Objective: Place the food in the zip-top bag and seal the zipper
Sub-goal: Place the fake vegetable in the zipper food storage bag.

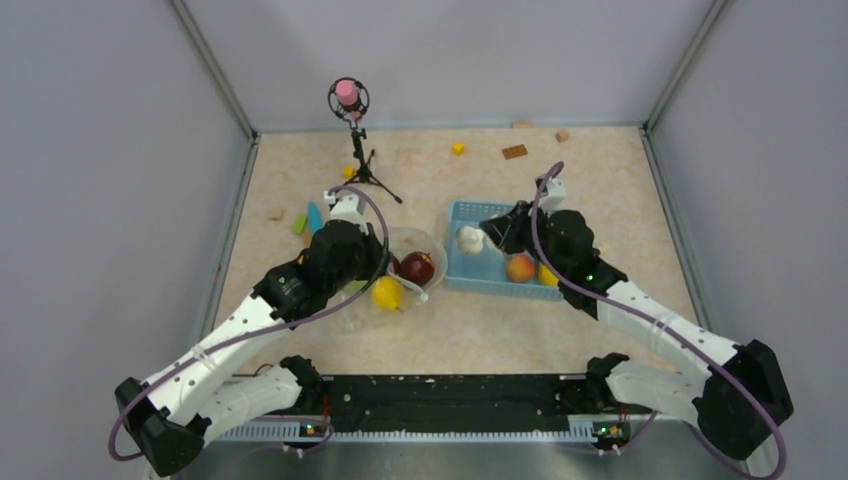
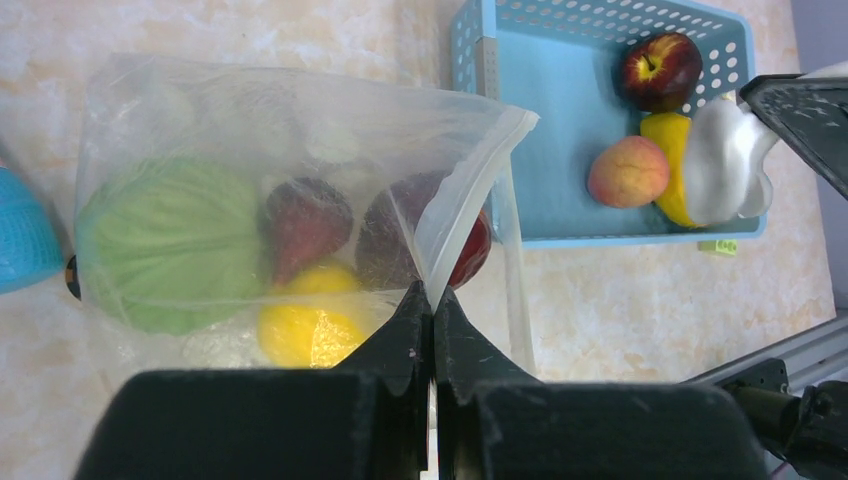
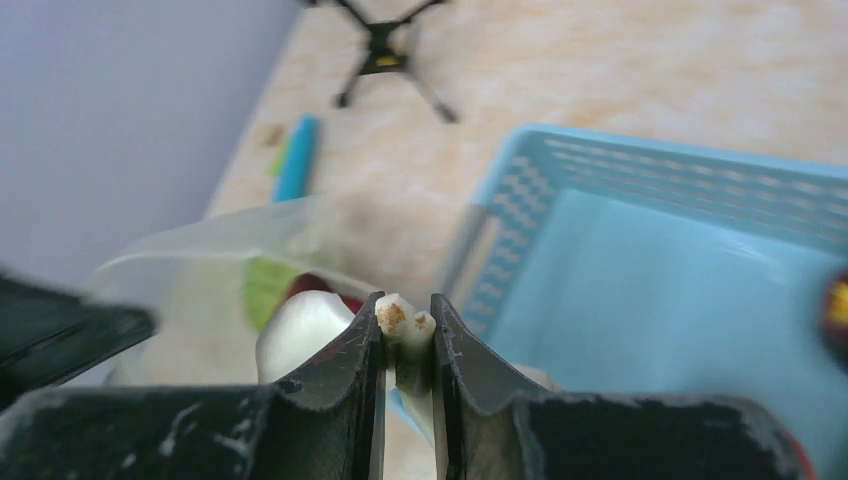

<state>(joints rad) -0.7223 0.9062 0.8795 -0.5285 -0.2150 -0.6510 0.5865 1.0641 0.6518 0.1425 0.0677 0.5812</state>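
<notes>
The clear zip-top bag (image 2: 250,130) lies left of the blue basket, mouth toward it, and shows in the top view (image 1: 415,245). Inside are a green round fruit (image 2: 165,245), two dark red apples (image 2: 305,220) and a yellow piece (image 2: 305,335). My left gripper (image 2: 433,295) is shut on the bag's mouth edge by the zipper strip (image 2: 470,190). My right gripper (image 3: 405,315) is shut on the stem of the white piece (image 3: 300,330), held over the basket's left end (image 1: 470,240). A red apple (image 2: 658,68), an orange-peach fruit (image 2: 627,172) and a yellow piece (image 2: 668,135) lie in the basket.
The light-blue mesh basket (image 1: 470,210) sits right of the bag. A small tripod with a pink-topped microphone (image 1: 348,95) stands at the back left. Small coloured blocks (image 1: 514,151) lie along the back of the table and at the left (image 1: 314,216).
</notes>
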